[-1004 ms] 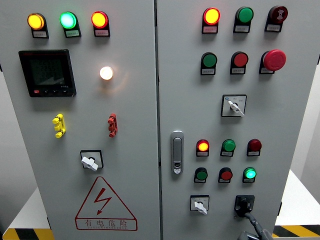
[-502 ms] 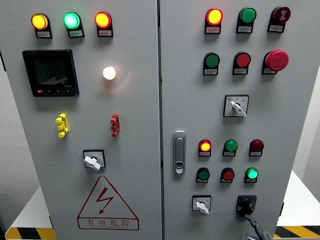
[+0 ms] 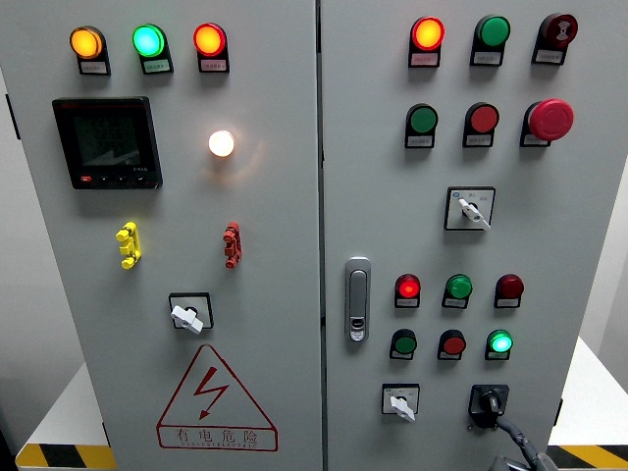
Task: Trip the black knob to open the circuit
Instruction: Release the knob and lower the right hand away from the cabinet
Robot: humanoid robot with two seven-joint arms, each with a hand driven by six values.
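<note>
1. Target: the black knob point(image 3: 488, 399) sits on the right door, below and well to the right of the door handle point(image 3: 357, 299), close to the bottom edge of the view.
2. Look of the knob: a small black rotary switch on a square black plate. Its pointer seems to sit near upright, but black on black leaves the exact angle unclear. A dark finger of the right hand shows from just under it, running down and to the right.
3. Neighbours, placed from the handle: a white knob point(image 3: 400, 403) lies below and slightly right, level with the black one. A lit green lamp point(image 3: 500, 341) is further right, directly above the target.
4. Right hand point(image 3: 515, 449): a grey sliver and a dark finger show, far below and right of the handle, just under the black knob. We cannot tell whether its fingers are open or closed, nor whether it touches the knob. The left hand is out of view.
5. Judgement: the step in hand is the withdrawal from the knob.
6. To do it well, we would:
   - rise square to the door;
   - pinch the pointer across its flat sides;
   - twist firmly to the next detent;
   - keep clear of the white knob.
</note>
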